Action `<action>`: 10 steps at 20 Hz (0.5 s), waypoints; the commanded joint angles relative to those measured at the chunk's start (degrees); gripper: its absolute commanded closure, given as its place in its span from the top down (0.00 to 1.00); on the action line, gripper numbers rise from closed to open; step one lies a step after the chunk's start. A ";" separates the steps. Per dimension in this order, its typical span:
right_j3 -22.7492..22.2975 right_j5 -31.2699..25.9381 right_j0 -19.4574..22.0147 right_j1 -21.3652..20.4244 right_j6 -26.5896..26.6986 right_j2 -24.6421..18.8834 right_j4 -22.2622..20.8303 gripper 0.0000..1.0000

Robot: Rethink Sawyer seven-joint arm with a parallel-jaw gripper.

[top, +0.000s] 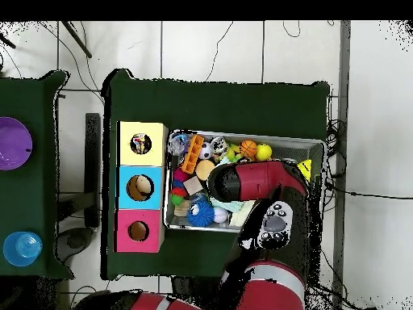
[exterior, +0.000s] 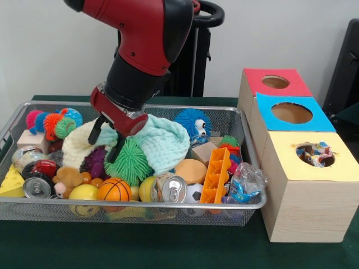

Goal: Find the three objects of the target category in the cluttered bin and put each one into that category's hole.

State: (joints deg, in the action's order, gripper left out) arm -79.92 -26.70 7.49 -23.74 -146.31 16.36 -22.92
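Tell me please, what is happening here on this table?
A red robot arm reaches into a wire bin full of toys, balls and cans. Its end effector is open, just above a green spiky ball and a knitted cloth. Three boxes stand beside; the yellow box already holds something.

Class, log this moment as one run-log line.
gripper: open, in wire bin | over green spiky ball | yellow box hole: holds items
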 commanded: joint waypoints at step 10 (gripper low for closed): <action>-3.82 -8.70 2.63 -1.06 9.86 -9.16 -1.24 1.00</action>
State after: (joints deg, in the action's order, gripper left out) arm -80.11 -28.65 8.51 -24.15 -146.31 14.16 -22.93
